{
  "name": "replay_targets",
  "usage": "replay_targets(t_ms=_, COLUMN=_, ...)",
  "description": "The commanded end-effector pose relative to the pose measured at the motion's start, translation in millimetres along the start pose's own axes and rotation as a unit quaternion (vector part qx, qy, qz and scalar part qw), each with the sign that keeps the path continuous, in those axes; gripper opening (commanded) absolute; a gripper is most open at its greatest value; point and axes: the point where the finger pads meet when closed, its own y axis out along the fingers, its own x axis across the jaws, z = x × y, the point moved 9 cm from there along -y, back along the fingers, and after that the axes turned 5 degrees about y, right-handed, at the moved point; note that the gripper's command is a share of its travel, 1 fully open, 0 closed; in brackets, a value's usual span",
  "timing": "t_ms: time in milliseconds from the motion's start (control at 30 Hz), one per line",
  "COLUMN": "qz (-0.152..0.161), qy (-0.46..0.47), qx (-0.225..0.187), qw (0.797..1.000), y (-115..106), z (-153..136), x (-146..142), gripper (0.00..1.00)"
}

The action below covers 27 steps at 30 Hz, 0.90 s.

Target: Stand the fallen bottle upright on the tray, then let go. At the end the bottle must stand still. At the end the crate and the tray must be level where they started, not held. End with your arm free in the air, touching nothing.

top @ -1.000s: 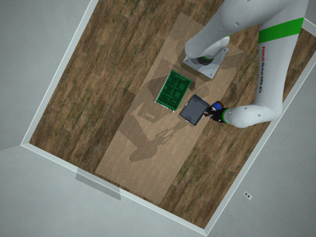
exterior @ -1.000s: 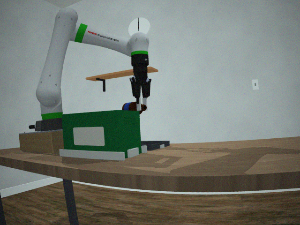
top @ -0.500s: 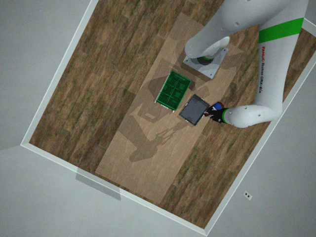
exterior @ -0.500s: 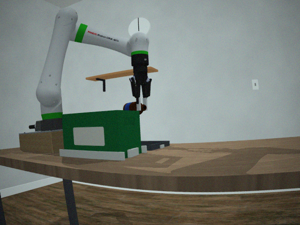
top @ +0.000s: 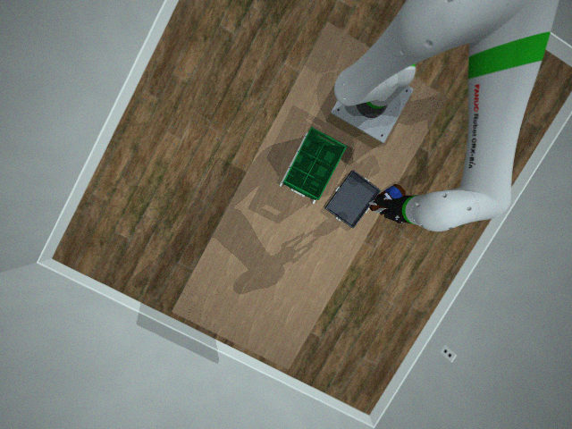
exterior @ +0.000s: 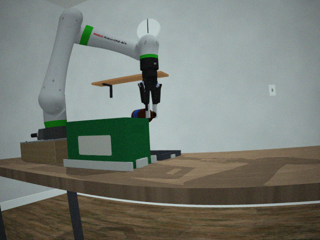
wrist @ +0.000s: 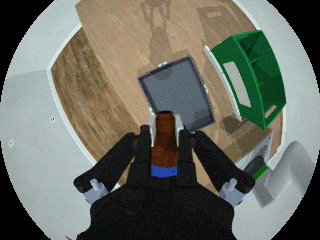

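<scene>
Wooden table (exterior: 232, 175) is carrying a green crate (exterior: 108, 139) and, just beside it, a dark tray (top: 351, 198). Gripper (exterior: 150, 111) is hanging above the tray's far edge — clamping the brown bottle (exterior: 140, 113), which is lying roughly level, seemingly clear of the tray.

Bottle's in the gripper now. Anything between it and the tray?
Nothing visible. The gripper holds the bottle sideways in the air beside the tray; the crate sits on the tray's far side.
</scene>
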Motion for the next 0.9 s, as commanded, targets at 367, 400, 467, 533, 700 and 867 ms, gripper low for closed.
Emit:
replay_targets(t_ms=367, qz=0.0, qy=0.0, qx=0.0, qw=1.0, y=-0.2, z=0.1, x=-0.1, gripper=0.0)
replay_targets(t_ms=400, qz=0.0, qy=0.0, qx=0.0, qw=1.0, y=-0.2, z=0.1, x=-0.1, gripper=0.0)
replay_targets(t_ms=467, qz=0.0, qy=0.0, qx=0.0, qw=1.0, y=-0.2, z=0.1, x=-0.1, gripper=0.0)
replay_targets(t_ms=533, qz=0.0, qy=0.001, qx=0.0, qw=1.0, y=-0.2, z=0.1, x=-0.1, gripper=0.0)
replay_targets(t_ms=700, qz=0.0, qy=0.009, qx=0.0, qw=1.0, y=-0.2, z=0.1, x=-0.1, gripper=0.0)
replay_targets(t_ms=867, qz=0.0, qy=0.027, qx=0.0, qw=1.0, y=-0.2, z=0.1, x=-0.1, gripper=0.0)
